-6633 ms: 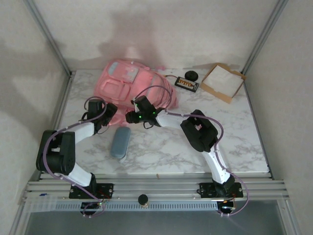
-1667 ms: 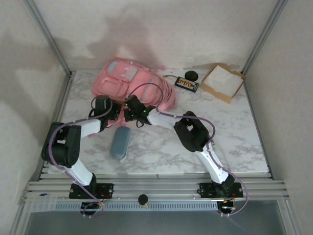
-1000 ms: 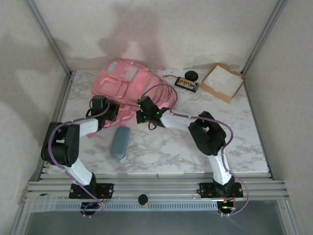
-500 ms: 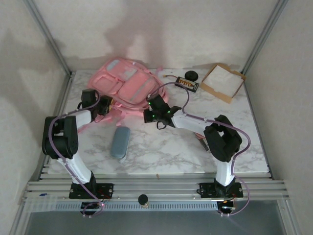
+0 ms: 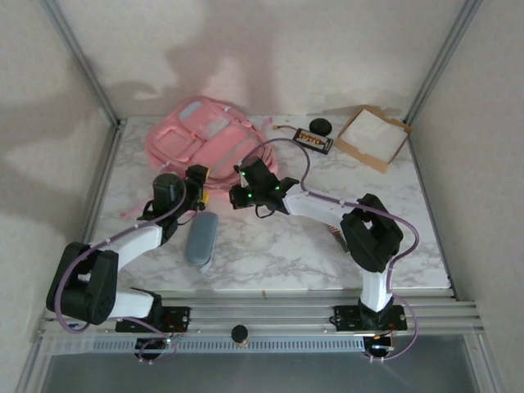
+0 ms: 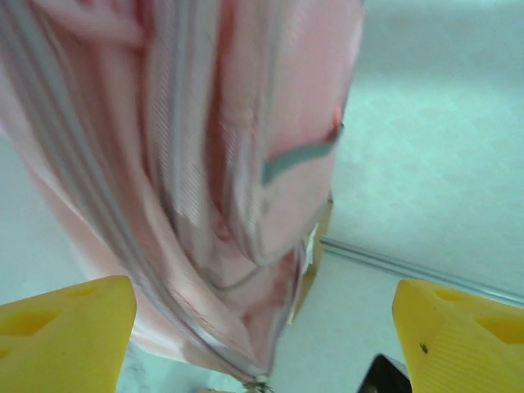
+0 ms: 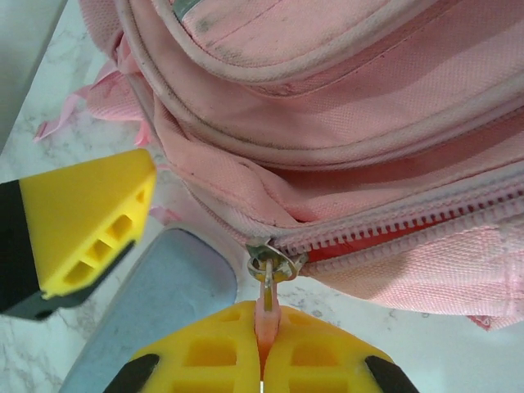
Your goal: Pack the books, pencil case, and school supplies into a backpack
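The backpack (image 5: 201,139) lies toward 11 o'clock on the marble table (image 5: 270,254), its straps trailing off toward 8 o'clock. The left gripper (image 5: 201,188) sits at the bag's 5 o'clock edge. In the left wrist view its yellow fingers (image 6: 70,323) stand wide apart, released, with nothing between them. Blurred pink fabric and a zip line of the backpack (image 6: 205,188) run ahead of them toward 12 o'clock.

The pencil case (image 5: 201,237) lies flat at 6 o'clock from the left gripper, apart from the bag, with its long axis running roughly 12 to 6.

Just right of the left gripper, the right gripper (image 5: 232,195) meets the same edge of the bag. The right wrist view shows this right gripper (image 7: 262,327) clenched on the pink zipper pull (image 7: 264,307), which hangs from the metal slider (image 7: 270,264). To the slider's 3 o'clock the zip gapes a little, showing red inside. The backpack (image 7: 344,115) spreads from 10 to 3 o'clock, the pencil case (image 7: 155,307) lies at 8 o'clock, and one finger of the left gripper sits at 9 o'clock.

A striped sliver of the school supplies (image 5: 334,237) peeks out beside the right arm's elbow, mostly hidden.

At 1 o'clock on the table lie a black rectangular item (image 5: 313,140) with orange marks and, just beyond it, a black round object (image 5: 320,125). At their 3 o'clock sits a cardboard tray (image 5: 352,146) with a white inside.
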